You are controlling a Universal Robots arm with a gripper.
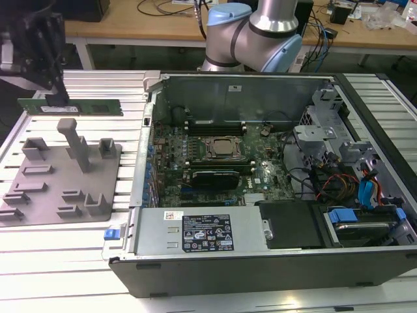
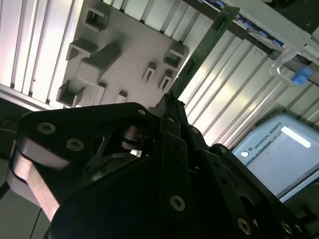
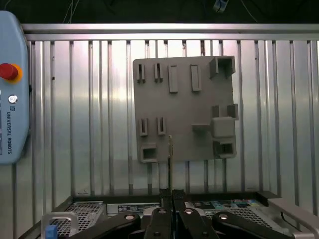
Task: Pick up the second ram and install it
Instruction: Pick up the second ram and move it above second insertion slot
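Ribbed aluminium tabletop (image 1: 65, 261) carries a grey fixture plate (image 1: 62, 173) at the exterior view's left and an open computer case (image 1: 260, 267) at its right. At the upper left of that frame the gripper (image 1: 55, 98) is clamped on the second ram (image 1: 85, 106), which appears raised off the plate. Its long axis runs level across the frame, roughly parallel to the memory slots (image 1: 215, 130) beside the CPU socket (image 1: 221, 149), well apart to the right. The second wrist view shows the ram's flat green face; the first wrist view sees it edge-on, a thin line.
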